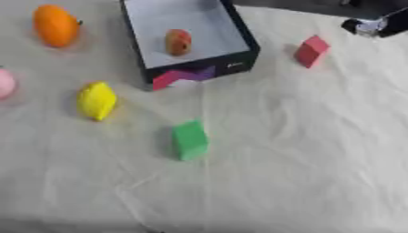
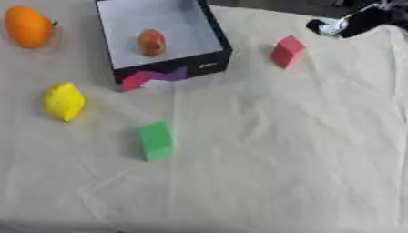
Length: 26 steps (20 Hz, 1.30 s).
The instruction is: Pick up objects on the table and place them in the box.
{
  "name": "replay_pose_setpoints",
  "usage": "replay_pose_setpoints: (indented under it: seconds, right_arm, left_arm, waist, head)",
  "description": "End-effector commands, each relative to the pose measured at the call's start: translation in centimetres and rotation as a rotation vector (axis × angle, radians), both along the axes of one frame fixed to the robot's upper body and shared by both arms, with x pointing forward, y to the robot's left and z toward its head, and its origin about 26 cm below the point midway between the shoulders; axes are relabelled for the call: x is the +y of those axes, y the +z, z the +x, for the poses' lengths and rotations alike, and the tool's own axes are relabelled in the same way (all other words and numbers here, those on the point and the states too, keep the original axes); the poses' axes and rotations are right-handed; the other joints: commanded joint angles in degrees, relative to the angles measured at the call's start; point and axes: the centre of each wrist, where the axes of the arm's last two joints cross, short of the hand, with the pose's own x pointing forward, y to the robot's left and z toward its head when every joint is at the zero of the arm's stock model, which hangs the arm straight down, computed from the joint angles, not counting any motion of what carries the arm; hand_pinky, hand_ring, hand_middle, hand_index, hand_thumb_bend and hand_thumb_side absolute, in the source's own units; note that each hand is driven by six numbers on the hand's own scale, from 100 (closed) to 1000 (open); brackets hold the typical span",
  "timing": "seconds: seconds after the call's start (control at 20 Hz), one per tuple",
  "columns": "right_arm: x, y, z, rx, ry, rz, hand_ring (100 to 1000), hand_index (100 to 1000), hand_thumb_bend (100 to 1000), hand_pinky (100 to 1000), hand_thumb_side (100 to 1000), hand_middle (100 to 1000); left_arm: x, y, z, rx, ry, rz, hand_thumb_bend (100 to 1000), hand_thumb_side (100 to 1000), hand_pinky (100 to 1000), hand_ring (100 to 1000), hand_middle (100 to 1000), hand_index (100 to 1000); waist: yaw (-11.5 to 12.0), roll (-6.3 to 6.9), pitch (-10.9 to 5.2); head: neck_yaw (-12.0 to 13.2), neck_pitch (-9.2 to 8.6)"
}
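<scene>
Up in the far right corner, the right hand [image 1: 374, 25] is hovering over the white cloth [image 1: 303, 150] — black with a silver part, but whether it is clenched or released I cannot tell. It is touching none of the objects. Nearest to it, the red block [image 1: 312, 51] is standing tilted on the cloth, just right of the box [image 1: 239, 36]. An orange-red fruit [image 1: 178, 42] is lying inside that box on its pale floor. Left of the box an orange fruit [image 1: 56, 25] is resting near the far edge; closer in, a yellow lemon-shaped fruit [image 1: 96, 100] and a green block [image 1: 191, 140] are sitting apart — a pink object [image 1: 5, 83] is showing at the left edge.
</scene>
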Motion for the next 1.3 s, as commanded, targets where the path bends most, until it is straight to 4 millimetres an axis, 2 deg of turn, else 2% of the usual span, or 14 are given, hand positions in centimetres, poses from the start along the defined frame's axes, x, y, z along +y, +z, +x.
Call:
replay_pose_setpoints:
  seconds: [0.05,0.3,0.65,0.9,1.3]
  right_arm:
    - [-0.9,2.5,-1.7,-0.04,0.03,-0.077,871,877,343,863,418,780]
    - [-2.2,1.9,-2.4,-0.014,0.087,-0.099,873,880,375,863,399,783]
    - [-3.6,1.8,-2.1,-0.025,0.141,-0.091,871,884,413,861,375,784]
    - [-4.5,1.5,-1.7,-0.048,0.163,-0.084,867,888,412,857,364,781]
    - [-5.1,0.8,-1.2,-0.056,0.174,-0.119,870,894,437,859,398,796]
  left_arm:
    - [0.5,1.1,-0.1,-0.04,0.014,0.019,100,830,852,737,597,716]
    - [0.5,1.2,-0.2,-0.044,0.02,0.017,100,831,853,738,597,716]
    - [0.2,1.4,-0.1,-0.047,0.002,0.023,100,834,855,739,597,716]
    - [0.0,1.6,0.0,-0.055,-0.005,0.025,100,836,856,739,598,716]
    - [-0.3,2.2,0.2,-0.074,-0.016,0.027,100,839,858,740,598,717]
  waist:
    - [-0.16,1.34,-0.64]
    - [-0.1,1.86,0.04]
    - [0.44,2.35,1.14]
    - [1.02,2.22,1.98]
    - [2.49,1.59,3.38]
  head:
    - [0.13,-1.72]
    - [0.21,-2.89]
    - [-0.24,-3.95]
    - [-0.46,-4.5]
    - [-1.19,-5.01]
